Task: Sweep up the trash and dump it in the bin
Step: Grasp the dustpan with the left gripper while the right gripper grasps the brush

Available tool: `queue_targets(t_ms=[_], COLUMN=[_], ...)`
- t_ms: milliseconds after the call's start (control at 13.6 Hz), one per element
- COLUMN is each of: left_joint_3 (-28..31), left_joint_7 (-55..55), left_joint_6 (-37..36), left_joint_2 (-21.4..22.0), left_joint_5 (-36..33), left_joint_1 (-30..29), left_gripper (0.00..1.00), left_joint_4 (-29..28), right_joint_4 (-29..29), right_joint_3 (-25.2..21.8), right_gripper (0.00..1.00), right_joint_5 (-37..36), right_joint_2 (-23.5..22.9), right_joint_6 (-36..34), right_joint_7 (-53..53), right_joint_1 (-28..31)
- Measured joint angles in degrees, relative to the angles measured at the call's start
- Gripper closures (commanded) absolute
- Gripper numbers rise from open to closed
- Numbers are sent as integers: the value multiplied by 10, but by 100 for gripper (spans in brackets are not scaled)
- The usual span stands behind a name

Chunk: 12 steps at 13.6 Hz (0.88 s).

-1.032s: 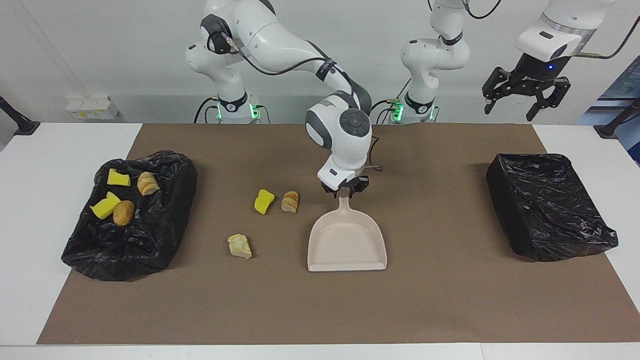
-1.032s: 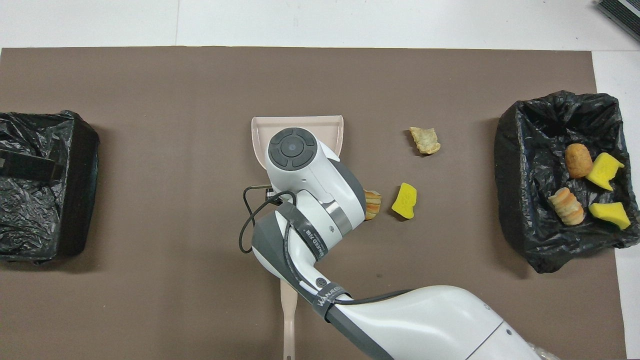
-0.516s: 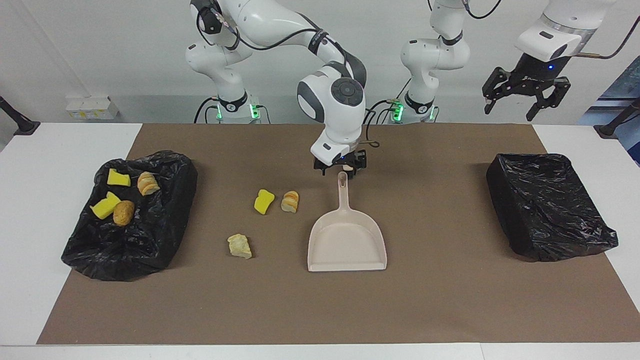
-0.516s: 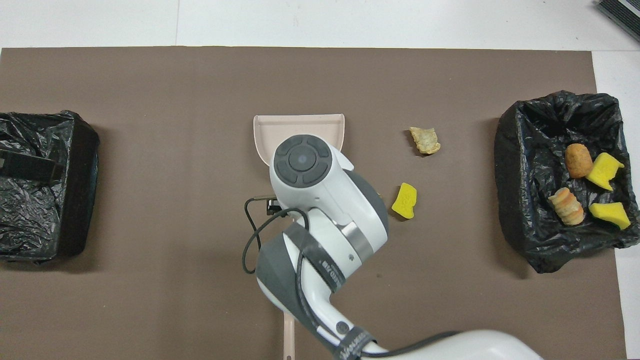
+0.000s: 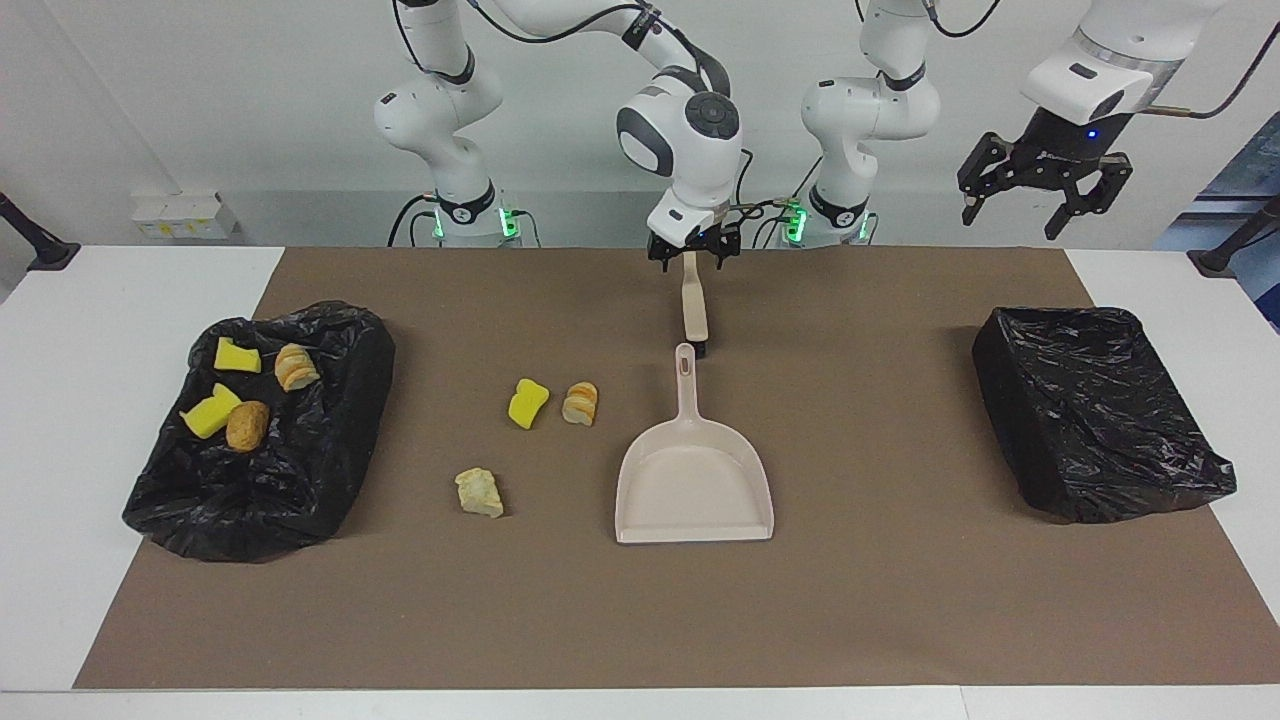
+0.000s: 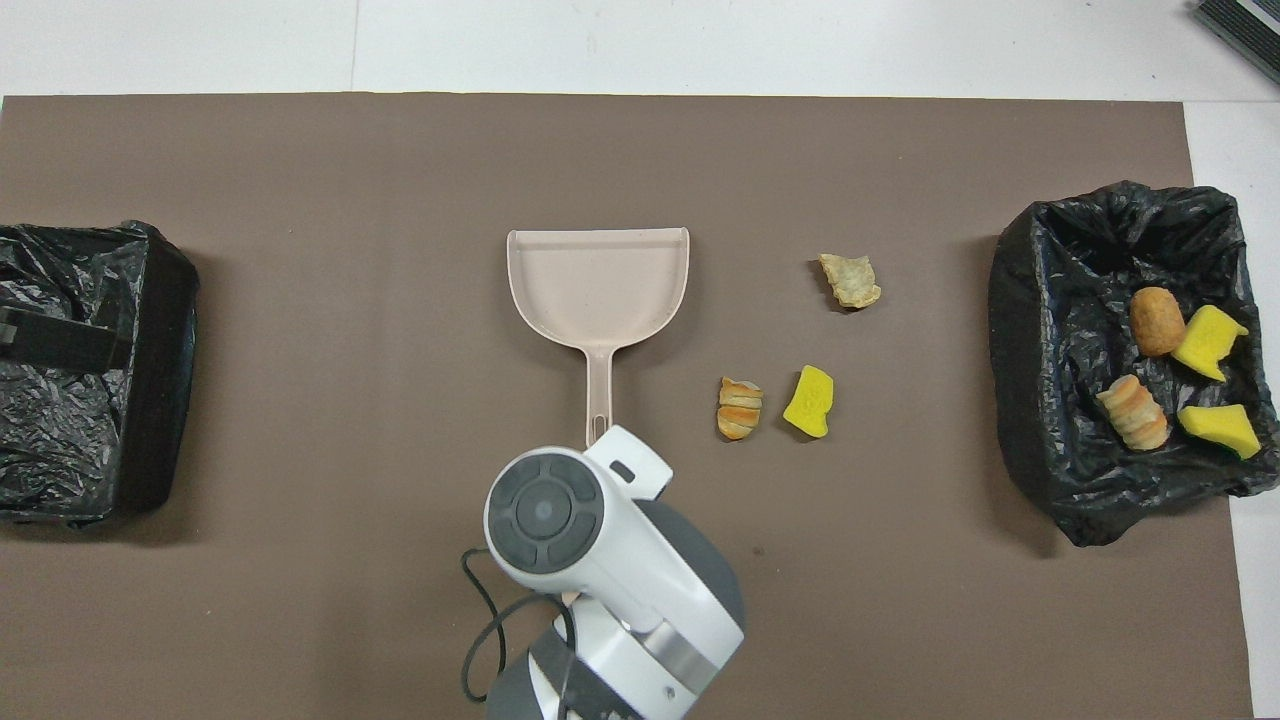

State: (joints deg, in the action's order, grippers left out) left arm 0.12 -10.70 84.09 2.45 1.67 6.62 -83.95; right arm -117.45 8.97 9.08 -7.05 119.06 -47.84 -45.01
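Three pieces of trash lie on the brown mat: a yellow sponge (image 5: 527, 403) (image 6: 808, 401), a bread slice (image 5: 580, 403) (image 6: 740, 408) and a tan lump (image 5: 480, 492) (image 6: 851, 281). Several more lie in the black-lined bin (image 5: 340, 335) (image 6: 1030, 400) at the right arm's end. The beige dustpan (image 5: 693, 480) (image 6: 598, 280) lies flat beside the loose pieces, free of both grippers. The beige brush (image 5: 693, 305) lies nearer to the robots than the dustpan. My right gripper (image 5: 692, 250) is open, over the brush handle's end. My left gripper (image 5: 1040, 190) waits open, raised.
A second black-lined bin (image 5: 1100, 420) (image 6: 90, 420) stands at the left arm's end of the mat, under the raised left gripper. In the overhead view the right arm's wrist (image 6: 570, 530) hides the brush.
My right gripper has let go of the dustpan handle, risen and drawn back toward the robots to the brush handle. The dustpan and the trash stayed put. The left arm barely moved.
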Motion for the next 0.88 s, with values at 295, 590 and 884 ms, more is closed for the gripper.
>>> queue_targets(t_ms=[295, 590, 884], left_joint_3=[-9, -13, -14], left_joint_7=[26, 136, 261], left_joint_6=[71, 217, 304], left_joint_2=[-3, -26, -79], left_joint_5=[1, 1, 0], left_joint_1=[55, 145, 225], left_gripper=[0, 0, 0], left_joint_4=[-55, -155, -202], right_joint_4=[-50, -70, -70], right_joint_3=[0, 0, -2], right_gripper=[20, 50, 100], right_joint_5=[6, 32, 33], right_joint_2=[3, 3, 4], right_joint_6=[26, 26, 27], right_joint_7=[-25, -25, -25], right_joint_1=[-34, -42, -41])
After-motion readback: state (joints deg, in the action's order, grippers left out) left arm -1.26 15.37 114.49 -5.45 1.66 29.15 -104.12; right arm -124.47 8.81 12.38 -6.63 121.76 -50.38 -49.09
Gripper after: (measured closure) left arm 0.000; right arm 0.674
